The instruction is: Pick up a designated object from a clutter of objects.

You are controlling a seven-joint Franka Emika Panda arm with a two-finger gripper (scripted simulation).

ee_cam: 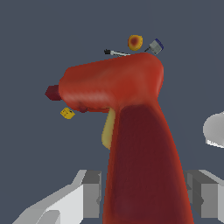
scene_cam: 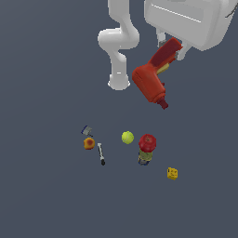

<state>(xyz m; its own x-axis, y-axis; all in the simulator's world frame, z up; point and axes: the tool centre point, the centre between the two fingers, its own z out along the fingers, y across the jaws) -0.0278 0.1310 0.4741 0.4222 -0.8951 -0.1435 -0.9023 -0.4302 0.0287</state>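
A simulated white robot arm holds a red toy power drill [scene_cam: 153, 76] in the air, clear above a dark grey table [scene_cam: 42, 195]. The claw [scene_cam: 171, 48] is clamped on the drill's handle; in the wrist view a grey finger [ee_cam: 89, 192] shows on either side of the handle. The drill's body hangs lower than the handle and its dark red tip points down toward the table. A yellowish patch shows where the handle meets the body.

The remaining clutter lies on the table, well below the drill. Nearest beneath it is a round red-topped object [scene_cam: 147, 148] on a greenish base. Just beside that sits a yellow-green ball [scene_cam: 128, 137]. Further from the drill are a black-tipped marker [scene_cam: 101, 154], an orange lump [scene_cam: 89, 143] and a small grey piece [scene_cam: 86, 130]. A yellow block [scene_cam: 172, 173] lies apart.

Judged from this, the pick is essentially done: the drill is grasped and lifted free, touching nothing else. All that seems left is keeping the hold steady.
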